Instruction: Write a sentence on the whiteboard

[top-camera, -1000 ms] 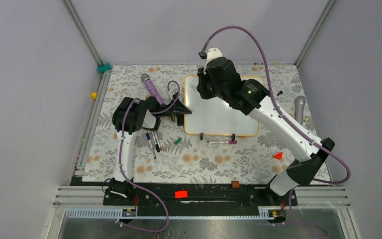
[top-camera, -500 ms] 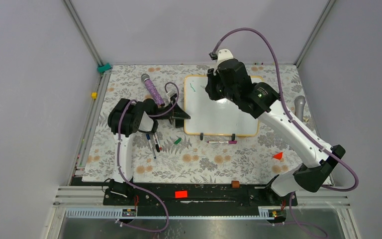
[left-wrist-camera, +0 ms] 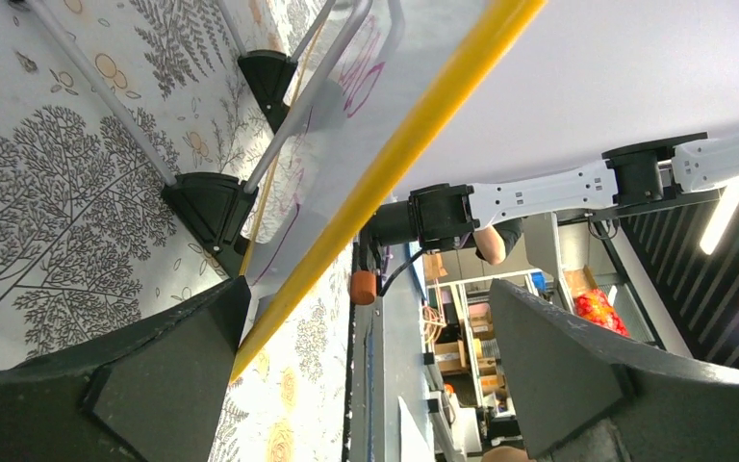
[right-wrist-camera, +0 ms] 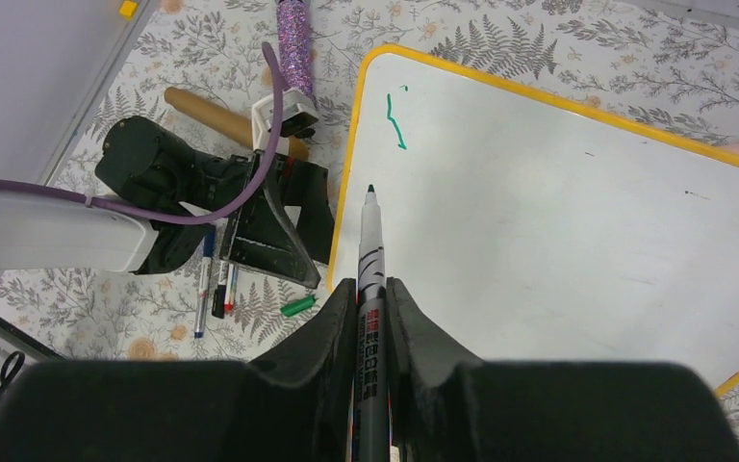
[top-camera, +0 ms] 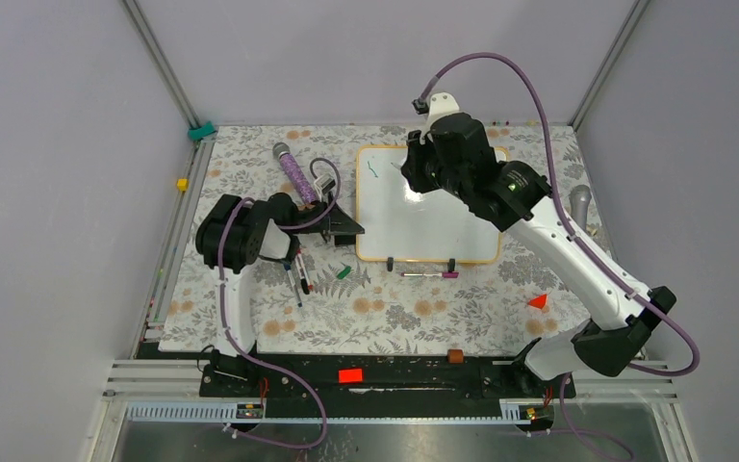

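1. Whiteboard (top-camera: 428, 231) is propped up above the floral mat (top-camera: 394, 313), centre-far, with two black feet on its near edge.
2. Sentence (right-wrist-camera: 396, 120): only one short green stroke, near the board's far-left corner.
3. Right gripper (right-wrist-camera: 370, 289) is over the far part of the board, fingers clamped on a marker (right-wrist-camera: 369, 241). The bare tip is to the right of the stroke. Can't tell if the tip touches.
4. Left gripper (top-camera: 351, 223) sits low at the board's left edge, fingers wide apart, nothing held. In the wrist view the yellow frame runs between them.
5. Loose on the mat: pens (top-camera: 296, 274) left of the board, a green cap (top-camera: 344, 272), and a second marker (top-camera: 430, 274) just in front of the near edge.
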`<action>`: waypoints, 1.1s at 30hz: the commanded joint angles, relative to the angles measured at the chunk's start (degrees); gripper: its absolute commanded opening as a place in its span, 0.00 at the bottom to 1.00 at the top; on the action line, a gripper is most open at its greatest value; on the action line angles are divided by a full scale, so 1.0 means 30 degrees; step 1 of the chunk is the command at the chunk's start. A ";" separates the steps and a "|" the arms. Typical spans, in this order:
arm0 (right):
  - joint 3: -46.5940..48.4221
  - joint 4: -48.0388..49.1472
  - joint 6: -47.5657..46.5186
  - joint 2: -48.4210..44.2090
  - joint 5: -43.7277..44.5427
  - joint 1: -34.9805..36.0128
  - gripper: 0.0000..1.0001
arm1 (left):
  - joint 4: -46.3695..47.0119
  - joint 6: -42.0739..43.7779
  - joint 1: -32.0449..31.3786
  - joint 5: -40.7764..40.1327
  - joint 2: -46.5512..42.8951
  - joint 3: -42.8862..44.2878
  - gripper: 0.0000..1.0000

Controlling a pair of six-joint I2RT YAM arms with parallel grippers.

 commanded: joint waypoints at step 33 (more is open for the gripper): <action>-0.0233 0.0470 -0.0496 -0.1639 -0.0278 -0.0311 0.00 | -2.6534 2.0307 0.2214 -1.6398 -2.0924 -0.3599 0.99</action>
